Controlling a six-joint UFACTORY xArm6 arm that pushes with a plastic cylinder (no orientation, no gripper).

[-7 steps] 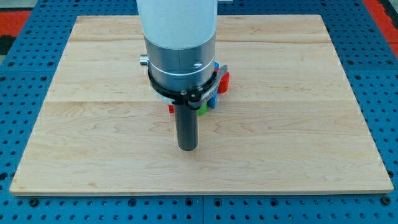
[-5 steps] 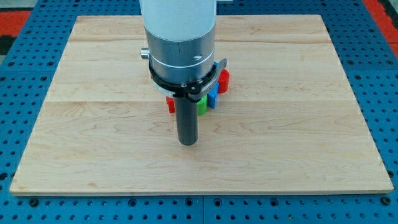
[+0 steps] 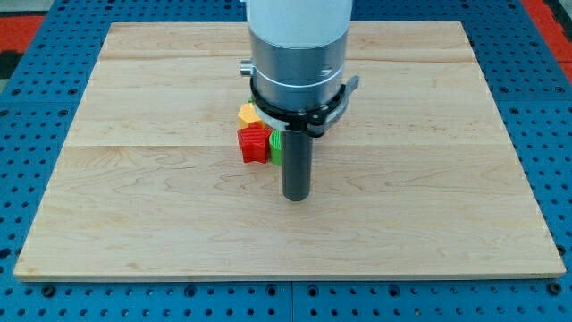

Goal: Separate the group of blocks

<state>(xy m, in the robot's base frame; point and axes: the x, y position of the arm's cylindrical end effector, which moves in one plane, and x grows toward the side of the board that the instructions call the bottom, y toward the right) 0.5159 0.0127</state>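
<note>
In the camera view, our arm has no claw, only a rod, so open or closed does not apply. My tip (image 3: pixel 296 197) rests on the worktop (image 3: pixel 134 206), just lower right of the group near the frame's centre. We see a red block (image 3: pixel 254 144), a yellow block (image 3: pixel 248 114) above it and a green block (image 3: pixel 276 147) beside the rod. Other blocks may hide behind the arm; we cannot tell. The risk we judge: a push to the left would move the touching blocks together, not apart.

A wooden board (image 3: pixel 134 179) on blue pegboard (image 3: pixel 36 89).
</note>
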